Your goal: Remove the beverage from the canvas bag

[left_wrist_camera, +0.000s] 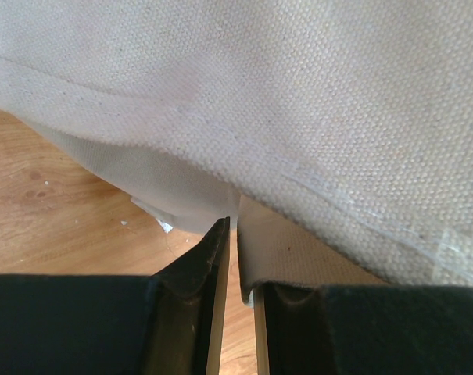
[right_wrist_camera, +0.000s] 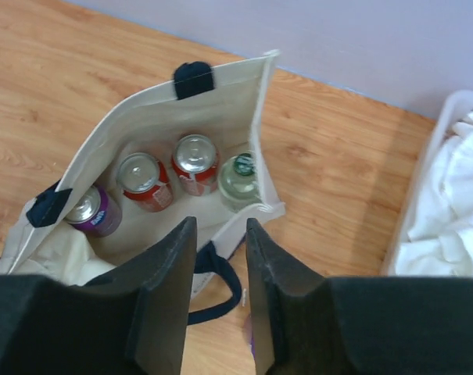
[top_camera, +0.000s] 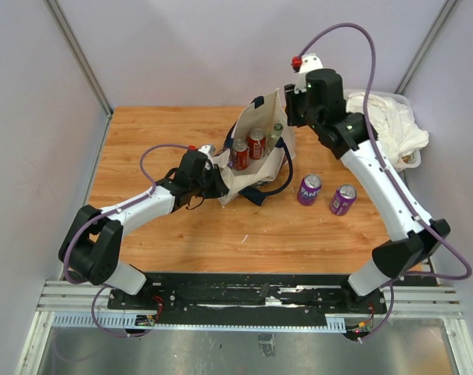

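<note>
Pinching limp cloth with left gripper point(left_wrist_camera: 232, 233) at near side of canvas bag point(right_wrist_camera: 142, 117), propping open a mouth holding upright beverage cans point(right_wrist_camera: 195, 161), rigid, slick, fairly light, best clasped round the body, right gripper point(right_wrist_camera: 220, 226) spread above.

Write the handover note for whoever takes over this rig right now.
Left gripper: shut on the bag's edge.
Right gripper: open, hovering over the bag's mouth, empty.
In the bag: two red cans, one purple can, one bottle.
On the table beside it: two purple cans.
Left to do: take those four out.
</note>
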Robot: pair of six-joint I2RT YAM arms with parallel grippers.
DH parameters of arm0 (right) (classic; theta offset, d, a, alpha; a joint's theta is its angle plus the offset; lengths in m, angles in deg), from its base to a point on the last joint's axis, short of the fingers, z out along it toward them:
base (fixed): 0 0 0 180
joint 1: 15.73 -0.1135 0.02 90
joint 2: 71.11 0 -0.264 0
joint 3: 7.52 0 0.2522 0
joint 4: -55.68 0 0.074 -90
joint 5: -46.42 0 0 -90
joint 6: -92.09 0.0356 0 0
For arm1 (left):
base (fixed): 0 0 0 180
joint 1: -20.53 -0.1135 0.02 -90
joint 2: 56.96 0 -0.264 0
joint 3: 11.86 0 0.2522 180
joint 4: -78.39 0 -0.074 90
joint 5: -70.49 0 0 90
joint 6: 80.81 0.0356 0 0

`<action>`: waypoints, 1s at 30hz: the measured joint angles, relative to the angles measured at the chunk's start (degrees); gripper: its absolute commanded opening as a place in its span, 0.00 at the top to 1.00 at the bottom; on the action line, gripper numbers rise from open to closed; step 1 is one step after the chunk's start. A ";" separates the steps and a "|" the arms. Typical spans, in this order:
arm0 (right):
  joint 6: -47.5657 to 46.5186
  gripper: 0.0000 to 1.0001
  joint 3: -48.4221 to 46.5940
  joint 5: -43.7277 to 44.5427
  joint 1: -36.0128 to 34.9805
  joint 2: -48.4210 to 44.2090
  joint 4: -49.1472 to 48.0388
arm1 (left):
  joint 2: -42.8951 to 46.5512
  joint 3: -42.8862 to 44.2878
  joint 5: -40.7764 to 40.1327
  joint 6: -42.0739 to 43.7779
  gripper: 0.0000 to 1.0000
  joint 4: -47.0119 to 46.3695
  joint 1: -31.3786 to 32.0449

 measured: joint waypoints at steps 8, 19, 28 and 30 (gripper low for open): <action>-1.20 0.94 -5.35 -1.73 -5.60 10.95 2.25 | -0.02 -0.37 0.46 0.24 0.78 -0.57 0.00; -0.37 0.83 -8.79 2.21 -5.97 19.17 6.60 | -0.02 -0.70 1.25 0.94 0.80 -1.29 -0.07; 2.32 0.55 -3.34 6.21 -3.80 19.19 7.37 | -0.85 -0.68 1.55 1.60 0.77 -1.81 -0.11; 2.89 0.45 -3.19 6.21 -2.84 19.19 7.32 | -0.98 -0.61 1.55 1.64 0.76 -1.81 -0.11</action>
